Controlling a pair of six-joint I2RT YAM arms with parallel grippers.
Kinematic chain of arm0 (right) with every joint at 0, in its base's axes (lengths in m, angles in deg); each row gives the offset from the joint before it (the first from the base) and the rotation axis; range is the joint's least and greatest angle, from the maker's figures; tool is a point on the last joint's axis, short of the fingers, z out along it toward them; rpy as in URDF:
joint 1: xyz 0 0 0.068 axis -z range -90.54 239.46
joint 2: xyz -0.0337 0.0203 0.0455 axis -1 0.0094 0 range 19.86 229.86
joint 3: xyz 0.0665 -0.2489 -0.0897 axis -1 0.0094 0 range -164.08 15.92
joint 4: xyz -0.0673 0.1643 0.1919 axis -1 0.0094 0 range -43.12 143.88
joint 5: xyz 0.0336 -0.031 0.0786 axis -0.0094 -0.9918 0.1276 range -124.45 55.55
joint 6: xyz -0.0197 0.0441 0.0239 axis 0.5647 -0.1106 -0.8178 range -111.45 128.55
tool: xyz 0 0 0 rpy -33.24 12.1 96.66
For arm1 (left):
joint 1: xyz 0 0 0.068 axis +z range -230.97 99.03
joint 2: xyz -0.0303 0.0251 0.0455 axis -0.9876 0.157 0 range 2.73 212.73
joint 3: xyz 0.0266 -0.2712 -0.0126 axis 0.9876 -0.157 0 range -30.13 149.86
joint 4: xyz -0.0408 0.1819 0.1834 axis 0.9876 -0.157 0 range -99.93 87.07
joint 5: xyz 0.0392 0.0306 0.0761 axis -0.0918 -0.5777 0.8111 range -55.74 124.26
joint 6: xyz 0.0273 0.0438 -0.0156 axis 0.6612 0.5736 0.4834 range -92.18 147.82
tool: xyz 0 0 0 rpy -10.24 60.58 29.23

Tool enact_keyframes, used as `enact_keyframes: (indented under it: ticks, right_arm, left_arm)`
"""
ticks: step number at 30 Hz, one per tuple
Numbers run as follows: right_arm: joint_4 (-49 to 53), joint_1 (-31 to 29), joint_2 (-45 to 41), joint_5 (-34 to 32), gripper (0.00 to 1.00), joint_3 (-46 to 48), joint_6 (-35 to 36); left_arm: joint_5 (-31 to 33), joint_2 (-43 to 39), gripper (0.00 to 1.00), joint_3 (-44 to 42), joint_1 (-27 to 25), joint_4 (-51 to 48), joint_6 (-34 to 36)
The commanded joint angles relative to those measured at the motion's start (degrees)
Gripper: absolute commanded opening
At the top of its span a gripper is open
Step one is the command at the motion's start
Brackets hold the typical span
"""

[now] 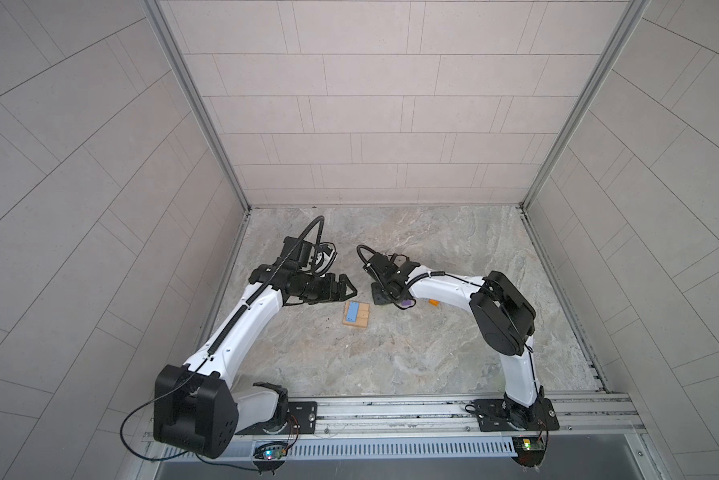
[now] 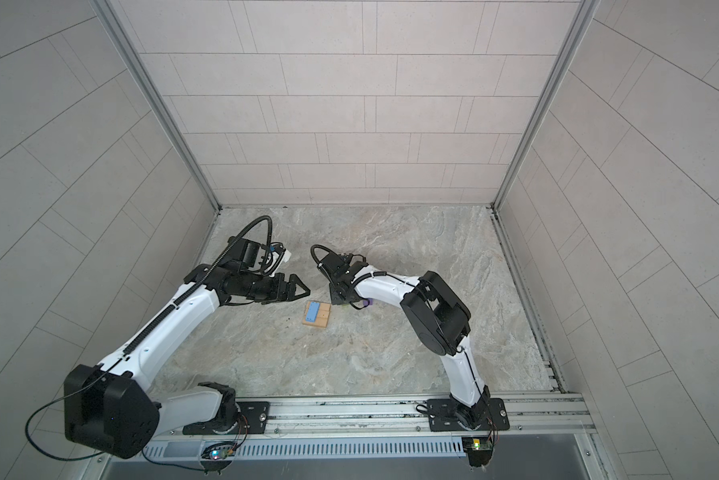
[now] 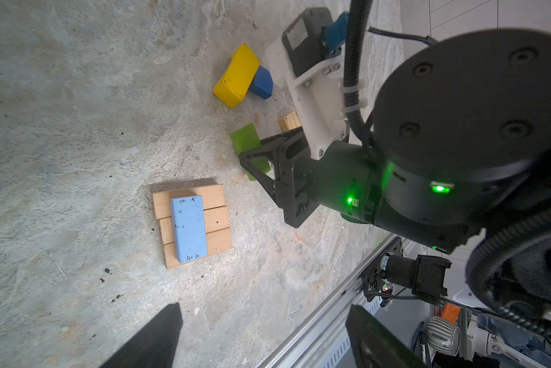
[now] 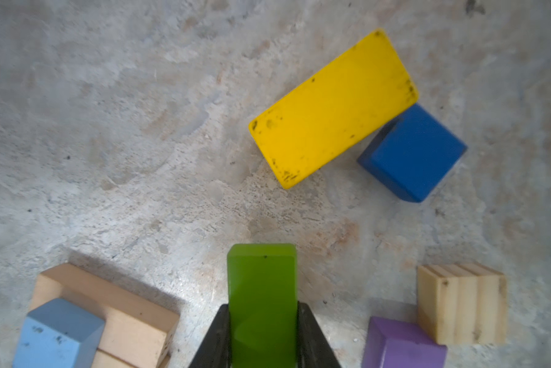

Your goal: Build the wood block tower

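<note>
In both top views three plain tan wooden bars (image 1: 364, 318) under a light-blue wooden bar (image 1: 352, 312) lie mid-scene on the desk (image 1: 391, 365). The left wrist view shows the left pincer (image 3: 264, 306) released. In the right wrist view the right pincer (image 4: 263, 307), right of those bars, clenches a green wooden bar (image 4: 263, 277) by its long sides: probably light, stiff, with slippery paint. A purple wooden cube (image 4: 401, 345) stands close beside.

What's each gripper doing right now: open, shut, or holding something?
Left gripper: open, holding nothing.
Right gripper: shut on the green block.
</note>
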Motion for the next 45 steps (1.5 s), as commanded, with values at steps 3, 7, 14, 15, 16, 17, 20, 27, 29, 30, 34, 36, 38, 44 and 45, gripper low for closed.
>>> enact_keyframes:
  ticks: [3, 7, 14, 15, 16, 17, 20, 27, 29, 30, 34, 36, 38, 44, 45]
  right_arm:
    - [1.41, 0.21, -5.75, 2.25, 0.2, 2.36, -2.48]
    - [-0.73, -0.14, -9.2, 5.26, 0.2, 5.55, -6.02]
    - [-8.3, -2.95, -13.9, 7.63, 0.18, 10.79, -14.84]
    - [-9.81, -3.43, -14.25, 7.57, 0.18, 11.47, -16.27]
    - [-10.98, -3.9, -14.42, 7.39, 0.18, 12.07, -17.47]
    - [-12.3, -4.34, -14.46, 7.29, 0.18, 12.53, -18.52]
    - [-14.91, -5.24, -13.98, 6.94, 0.18, 13.06, -20.93]
    - [-21.56, -6.33, -12.47, 6.13, 0.18, 15.24, -25.97]
    - [-23.26, -6.71, -12.02, 5.76, 0.18, 15.93, -27.02]
    - [-23.7, -6.93, -11.81, 5.5, 0.18, 16.11, -27.59]
    - [-25.9, -7.39, -10.94, 5.2, 0.18, 17.31, -29.38]
    - [-27.12, -7.69, -10.85, 5.18, 0.18, 18.03, -30.05]
    - [-27.38, -8.0, -10.64, 4.84, 0.18, 18.31, -30.58]
    - [-28.84, -8.31, -10.47, 4.5, 0.18, 19.84, -31.81]
    - [-29.13, -8.43, -10.51, 4.41, 0.18, 20.06, -32.05]
  left_arm:
    - [1.62, -0.55, 0.88, 0.51, 0.9, -4.19, 2.55]
    - [2.97, -1.19, 0.88, -0.51, 2.17, -4.47, 1.76]
    - [-0.9, -0.9, 0.88, -1.03, 3.99, -3.55, 1.48]
    - [-1.22, -0.85, 0.88, -0.98, 4.16, -3.5, 1.49]
    - [-1.35, -0.93, 0.88, -1.04, 4.44, -3.5, 1.49]
    - [-1.45, -1.08, 0.88, -1.02, 4.64, -3.38, 1.49]
    - [-1.76, -1.29, 0.88, -1.16, 4.9, -3.27, 1.49]
    - [-2.24, -1.46, 0.88, -1.42, 5.35, -3.15, 1.56]
    - [-2.32, -1.46, 0.88, -1.47, 5.34, -3.15, 1.58]
    - [-2.35, -1.46, 0.88, -1.45, 5.45, -3.11, 1.52]
    - [-2.55, -1.46, 0.88, -1.52, 5.46, -3.11, 1.58]
    - [-2.51, -1.41, 0.88, -1.57, 5.53, -3.06, 1.58]
    - [-2.58, -1.38, 0.88, -1.51, 5.53, -3.06, 1.57]
    - [-2.99, -1.15, 0.88, -1.51, 5.71, -2.89, 1.54]
    - [-3.05, -1.13, 0.88, -1.53, 5.69, -2.84, 1.47]
